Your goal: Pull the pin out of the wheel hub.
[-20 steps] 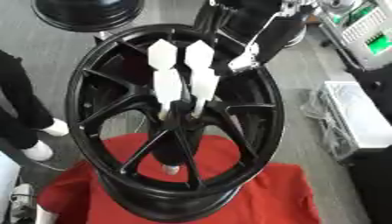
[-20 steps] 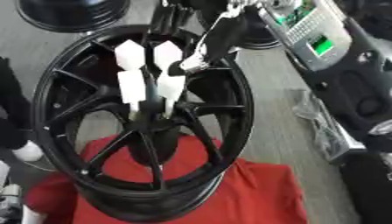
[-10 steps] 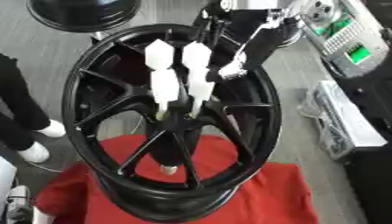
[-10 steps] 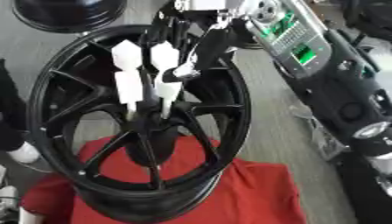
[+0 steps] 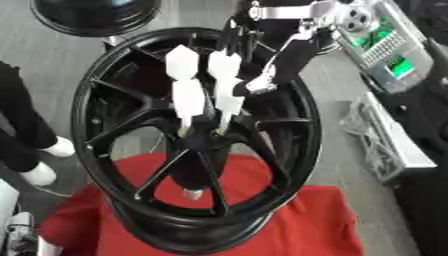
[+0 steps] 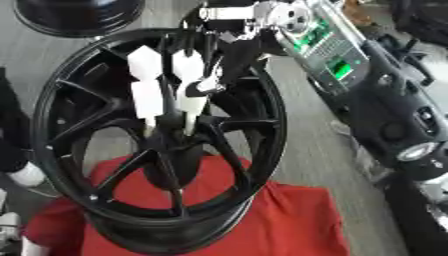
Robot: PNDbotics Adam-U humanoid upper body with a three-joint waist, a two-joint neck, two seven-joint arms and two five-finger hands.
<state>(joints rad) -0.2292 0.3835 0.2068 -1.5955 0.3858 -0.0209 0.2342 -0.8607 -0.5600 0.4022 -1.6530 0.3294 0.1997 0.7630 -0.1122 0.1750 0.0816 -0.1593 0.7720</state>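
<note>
A black spoked wheel hub stands tilted on a red cloth. My right hand comes in from the upper right over the rim. Its black fingers reach the top of the right one of two white pieces standing at the hub's centre. The thumb stands apart to the right. A small silvery tip shows below the centre; I cannot tell whether it is the pin. A pale shape at the lower left corner may be my left hand.
A second black wheel lies at the back left. My grey right forearm with green lights and black equipment fill the right side. A person's dark legs and white shoes stand left of the hub.
My right arm has moved, bringing more of its green-lit forearm into view. My right hand has moved down to the right white piece, its fingers closing a little.
</note>
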